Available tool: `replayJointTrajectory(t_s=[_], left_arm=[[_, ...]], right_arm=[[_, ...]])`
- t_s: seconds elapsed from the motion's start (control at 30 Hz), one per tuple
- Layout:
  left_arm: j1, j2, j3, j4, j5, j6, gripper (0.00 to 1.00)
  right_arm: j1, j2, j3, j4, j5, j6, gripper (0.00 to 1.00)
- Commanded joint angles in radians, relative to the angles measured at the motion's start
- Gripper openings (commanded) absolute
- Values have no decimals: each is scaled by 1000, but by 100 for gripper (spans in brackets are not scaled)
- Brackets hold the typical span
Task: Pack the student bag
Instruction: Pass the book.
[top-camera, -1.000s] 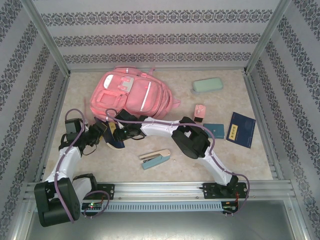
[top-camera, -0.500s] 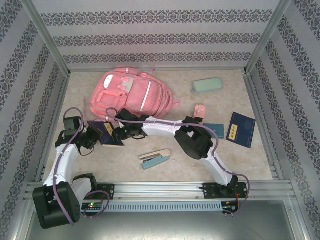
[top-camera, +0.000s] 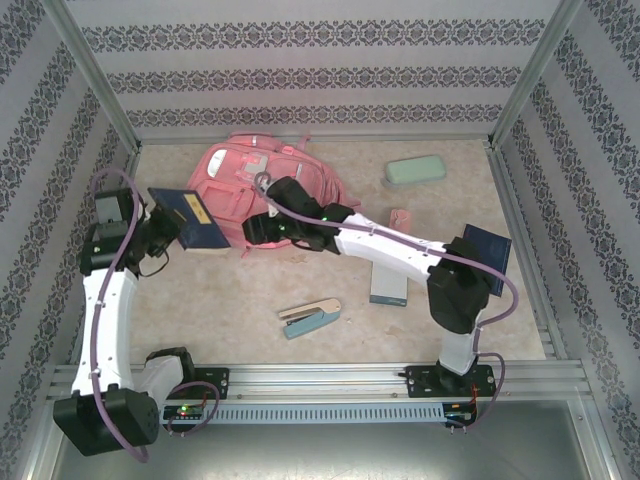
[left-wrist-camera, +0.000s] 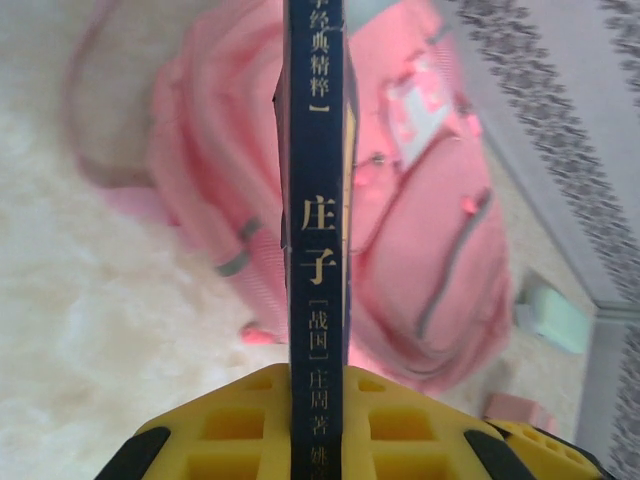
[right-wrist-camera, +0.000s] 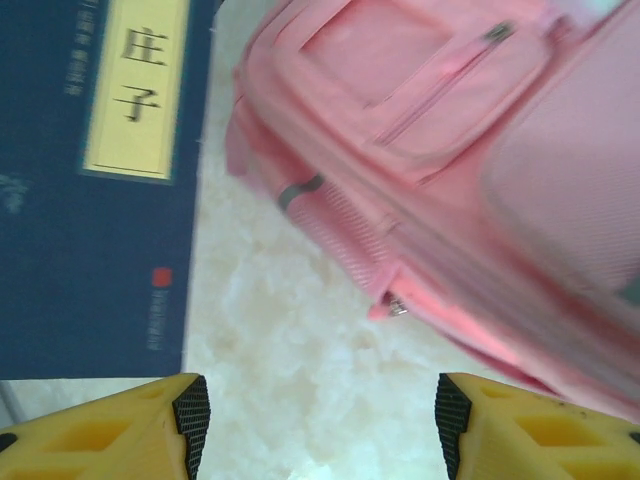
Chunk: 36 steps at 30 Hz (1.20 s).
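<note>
Ok, left gripper is clamping a dark blue book at one end, with its yellow pads pressing tight on both covers and the spine facing the wrist camera. From above, the left gripper is holding the book tilted up off the table. The book's far edge is overlapping the near-left side of the student bag.

The right gripper is hanging with its jaws well apart and gripping nothing, only bare table showing between the fingers. It's hovering at the bag's near edge, just right of the held book.

The student bag is lying flat with its front pockets up, at the far left-centre of the table close to the back wall. That's directly beyond the right gripper and to the right of the left one. In the left wrist view the bag is sitting underneath and past the book. In the right wrist view it is taking up the upper right.

Further out:
- a stapler is lying near front centre
- a mint pencil case is lying far right
- a second blue book is sitting partly under the right arm
</note>
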Motion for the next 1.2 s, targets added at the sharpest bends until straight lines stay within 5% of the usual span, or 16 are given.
replayJointTrajectory(t_s=[0.0,0.33,0.47,0.9,1.17], left_arm=[[-52,44,55,105,168,-12,0],[-263,177,95,377,309,-71,0],[-312,218,90,506,359,-123,0],[-389,319,106,696,535,-194,0],[-402,344,105,744,549,-217,0]], right_arm=[[-43,-52,-48,17,11,30,63],[-217,-224,-220,165,-155,193,67],[-274,-284,-297,258,-244,256,76],[-391,-222,-341,504,-582,471,74],[-424,-161,-380,730,-672,640,70]])
